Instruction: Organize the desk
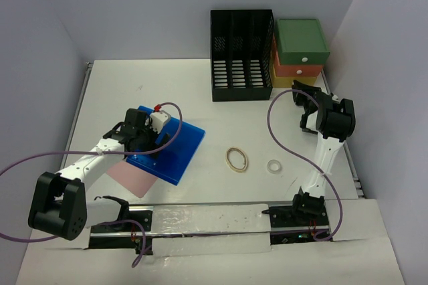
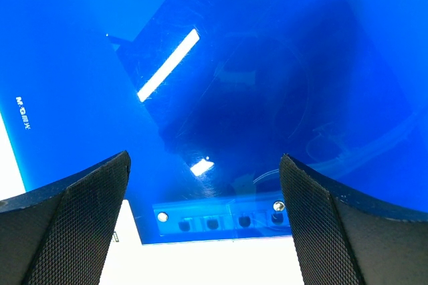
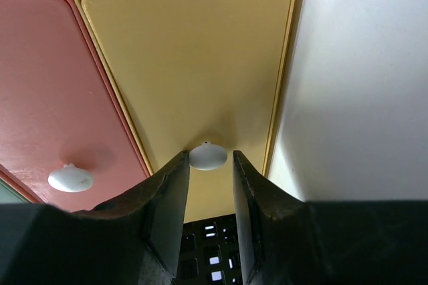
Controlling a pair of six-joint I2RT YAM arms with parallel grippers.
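Lower centre, right wrist view: we logged small white round knob (image 3: 208,156) of yellow plastic drawer (image 3: 187,64) between fingertips of right gripper (image 3: 208,164); whether clamped, we could not tell.

The far left of the table (image 1: 120,81) lies open, and so does the strip between the blue folder (image 1: 174,144) and the black file rack (image 1: 241,54). Mid-table, only a roll of tan tape and a white ring (image 1: 274,164) lie flat. The far right corner is tight: the rack and drawer unit (image 1: 301,54) stand side by side, close to the right wall (image 1: 374,44). There the right gripper (image 3: 208,164) has its narrow gap at a white knob (image 3: 208,156). The left gripper (image 2: 204,161), spread wide, hangs close over the folder.
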